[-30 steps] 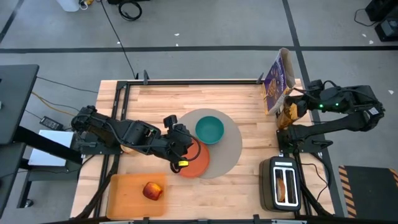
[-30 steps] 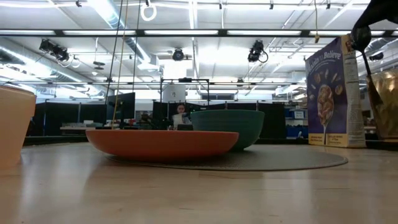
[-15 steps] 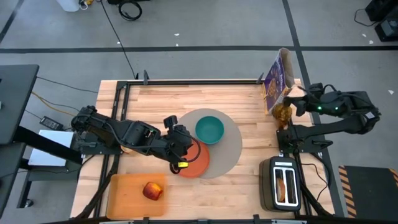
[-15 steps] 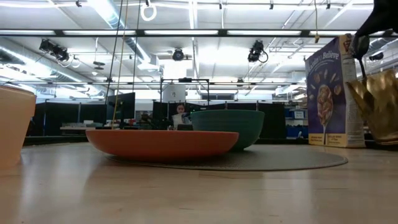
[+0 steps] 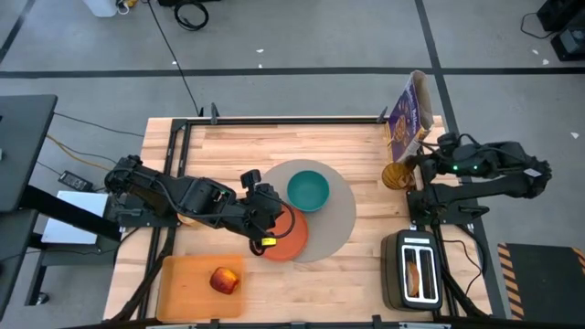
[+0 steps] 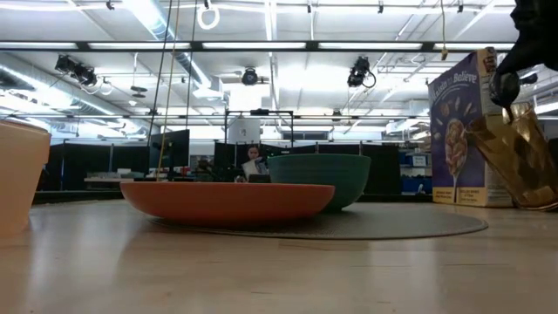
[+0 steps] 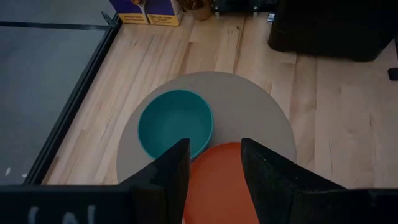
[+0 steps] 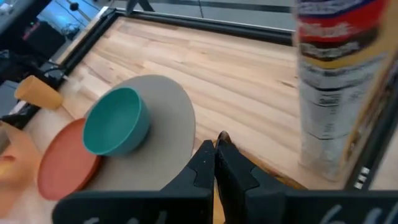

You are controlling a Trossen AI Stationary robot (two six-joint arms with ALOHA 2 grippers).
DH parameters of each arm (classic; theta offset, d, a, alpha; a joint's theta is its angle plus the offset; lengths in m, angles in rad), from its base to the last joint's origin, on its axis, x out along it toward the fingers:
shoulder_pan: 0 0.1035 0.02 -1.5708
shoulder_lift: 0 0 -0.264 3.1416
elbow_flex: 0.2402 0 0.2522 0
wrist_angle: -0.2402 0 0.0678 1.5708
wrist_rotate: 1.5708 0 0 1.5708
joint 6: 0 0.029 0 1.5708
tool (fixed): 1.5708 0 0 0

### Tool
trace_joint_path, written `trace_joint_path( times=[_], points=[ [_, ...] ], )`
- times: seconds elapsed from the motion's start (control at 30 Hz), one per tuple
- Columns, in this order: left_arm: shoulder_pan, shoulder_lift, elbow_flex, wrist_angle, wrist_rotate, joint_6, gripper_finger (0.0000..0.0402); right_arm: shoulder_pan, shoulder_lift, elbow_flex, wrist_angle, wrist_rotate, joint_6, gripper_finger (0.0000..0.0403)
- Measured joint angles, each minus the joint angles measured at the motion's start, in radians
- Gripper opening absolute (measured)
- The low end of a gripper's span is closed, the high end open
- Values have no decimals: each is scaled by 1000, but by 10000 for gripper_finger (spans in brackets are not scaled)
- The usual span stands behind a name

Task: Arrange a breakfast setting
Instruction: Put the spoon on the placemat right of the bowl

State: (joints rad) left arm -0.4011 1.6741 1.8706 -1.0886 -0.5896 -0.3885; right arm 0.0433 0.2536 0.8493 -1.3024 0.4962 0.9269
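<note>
A teal bowl (image 5: 308,190) stands on the round grey placemat (image 5: 340,215). The orange plate (image 5: 291,239) lies partly on the placemat's near left rim. My left gripper (image 7: 214,171) hovers open above the plate's left part and touches nothing. At the table's right, beside the cereal box (image 5: 409,114), my right gripper (image 6: 506,87) is shut on an amber, see-through drinking glass. A red apple (image 5: 224,280) lies on the orange cutting board (image 5: 187,292). My right gripper pinches the amber glass's rim between its two shut fingers, slanting down from the table's right. The glass hangs below the fingers. Its lower end (image 6: 534,202) is at table height; whether it rests on the wood, I cannot tell.
A black-and-silver toaster (image 5: 419,270) with bread in its slots stands at the near right corner. A yellow-orange cup (image 8: 37,93) is at the table's left, by the left arm. Bare wood lies along the far edge and between placemat and toaster.
My right gripper has come down and a little toward the table's left with the amber glass, still shut on it. The glass has sunk from well above the table to table height, beside the cereal box.
</note>
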Motion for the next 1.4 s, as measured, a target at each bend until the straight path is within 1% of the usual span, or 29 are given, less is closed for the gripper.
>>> trace_joint_path(
  times=[0.2,0.53,0.73,0.93,1.07,1.2,1.4],
  points=[
    [0,0,0,0,0,3,150,0,0,-33,83,-5,-9,11],
    [-1,0,0,-1,0,7,150,0,0,-82,113,-41,-16,11],
    [-2,0,0,-2,0,7,150,0,-6,-30,42,-48,-59,11],
    [3,0,0,-4,0,7,150,0,-6,-3,-78,-48,-27,11],
    [9,0,0,-4,0,2,151,0,-6,-3,-88,-47,-33,11],
    [18,0,0,-4,0,1,150,0,-6,-20,-85,-21,-28,11],
    [19,0,0,-4,0,-2,151,0,-6,-54,-65,9,34,11]
  ],
)
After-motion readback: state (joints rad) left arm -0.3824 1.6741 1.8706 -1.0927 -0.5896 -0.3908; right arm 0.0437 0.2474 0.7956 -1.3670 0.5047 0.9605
